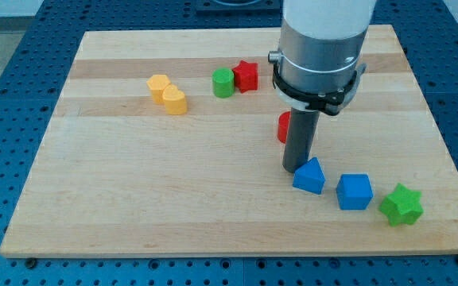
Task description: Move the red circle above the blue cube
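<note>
Nearest the view's bottom: green star block (401, 204), blue cube (354, 191), blue pentagon-ish block (309, 175). No claw here, nothing held, just my tip (294, 168) touching that pentagon's upper left. The red circle (283, 127), half hidden behind the rod, sits up-left of the cube, so probably still needs shoving right. Farther back: green cylinder (223, 83), red star (246, 76), two yellow blocks (168, 94).

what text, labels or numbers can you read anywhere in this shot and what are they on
None: no word, number, label or sign can be read.
The wooden board is bare, and the blocks, such as the red circle and the blue cube, are plain.
My tip and the rod above it carry no marking.
</note>
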You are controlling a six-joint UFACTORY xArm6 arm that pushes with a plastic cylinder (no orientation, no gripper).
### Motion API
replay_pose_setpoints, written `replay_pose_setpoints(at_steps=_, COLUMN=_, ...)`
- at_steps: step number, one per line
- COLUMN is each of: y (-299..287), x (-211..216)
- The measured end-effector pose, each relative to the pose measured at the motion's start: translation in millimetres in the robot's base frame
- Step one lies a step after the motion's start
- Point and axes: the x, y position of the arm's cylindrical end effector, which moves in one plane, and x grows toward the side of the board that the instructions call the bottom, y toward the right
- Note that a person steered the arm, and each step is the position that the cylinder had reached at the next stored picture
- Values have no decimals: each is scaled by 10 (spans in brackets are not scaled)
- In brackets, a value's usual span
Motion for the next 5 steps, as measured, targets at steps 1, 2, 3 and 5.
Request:
replay_pose_setpoints(at_steps=1, y=-14, x=-5)
replay_pose_setpoints(at_steps=2, y=-241, x=-88)
replay_pose_setpoints(at_steps=3, y=-587, x=-229)
replay_pose_setpoints(at_steps=5, y=-1195, x=-640)
